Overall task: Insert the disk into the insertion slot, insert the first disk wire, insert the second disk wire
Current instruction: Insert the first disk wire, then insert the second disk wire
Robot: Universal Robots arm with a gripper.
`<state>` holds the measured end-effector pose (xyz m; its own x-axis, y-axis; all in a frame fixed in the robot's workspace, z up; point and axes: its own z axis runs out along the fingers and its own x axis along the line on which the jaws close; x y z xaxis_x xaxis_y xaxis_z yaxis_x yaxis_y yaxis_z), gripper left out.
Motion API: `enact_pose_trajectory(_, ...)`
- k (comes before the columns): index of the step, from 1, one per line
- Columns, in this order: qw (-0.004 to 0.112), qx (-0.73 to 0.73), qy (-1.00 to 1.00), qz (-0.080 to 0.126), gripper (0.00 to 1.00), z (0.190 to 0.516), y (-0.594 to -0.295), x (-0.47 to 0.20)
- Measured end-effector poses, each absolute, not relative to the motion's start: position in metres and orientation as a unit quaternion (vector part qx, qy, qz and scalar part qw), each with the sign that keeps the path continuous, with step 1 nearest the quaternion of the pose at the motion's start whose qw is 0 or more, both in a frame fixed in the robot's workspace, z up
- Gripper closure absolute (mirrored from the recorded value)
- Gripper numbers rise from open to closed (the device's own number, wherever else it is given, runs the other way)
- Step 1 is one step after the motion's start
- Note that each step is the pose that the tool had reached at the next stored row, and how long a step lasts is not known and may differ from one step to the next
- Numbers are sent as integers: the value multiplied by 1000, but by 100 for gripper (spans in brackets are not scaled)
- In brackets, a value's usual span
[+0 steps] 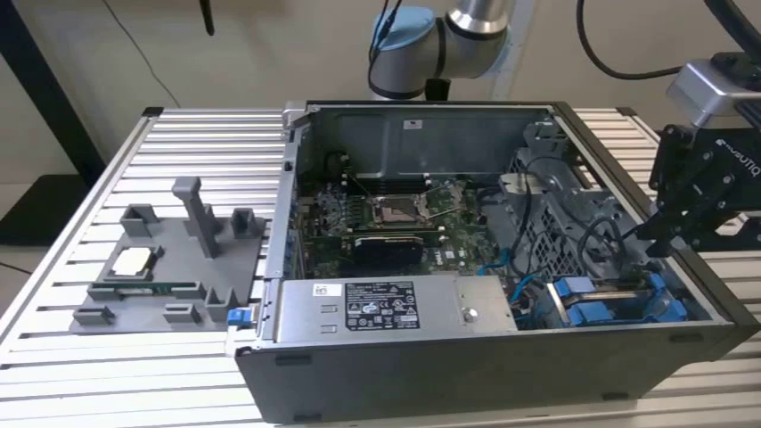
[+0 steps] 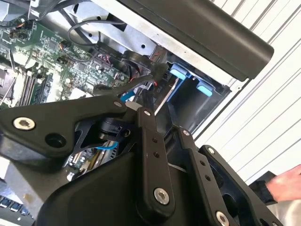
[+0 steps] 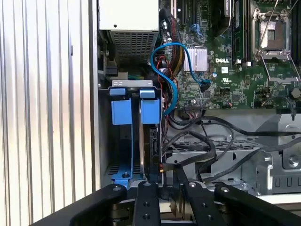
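Observation:
The disk (image 1: 617, 291) sits on edge in its blue carrier (image 3: 123, 113) inside the insertion slot (image 1: 675, 314), at the case's front corner on the exterior view's right. In the second wrist view the carrier's blue tabs (image 2: 178, 73) show at the bay's mouth. My gripper (image 1: 651, 248) hangs just above the bay. Its fingers (image 3: 154, 181) stand part open, with nothing between them. A blue disk wire (image 3: 174, 94) loops loose over the motherboard.
The grey power-supply box (image 1: 393, 308) lies along the case's near wall. The motherboard (image 1: 380, 214) fills the floor, and a perforated metal cage (image 1: 559, 214) with black cables stands beside the bay. A grey fixture tray (image 1: 167, 267) rests on the slatted table. A hand (image 2: 282, 186) is nearby.

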<state>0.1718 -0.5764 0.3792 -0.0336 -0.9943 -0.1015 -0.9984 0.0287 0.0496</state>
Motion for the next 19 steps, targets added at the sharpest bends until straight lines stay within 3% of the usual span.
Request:
enact_pose_trajectory(11, 41, -696, 716, 45, 72, 380, -572, 176)
enact_pose_trajectory(19, 44, -696, 716, 45, 72, 380, -572, 187)
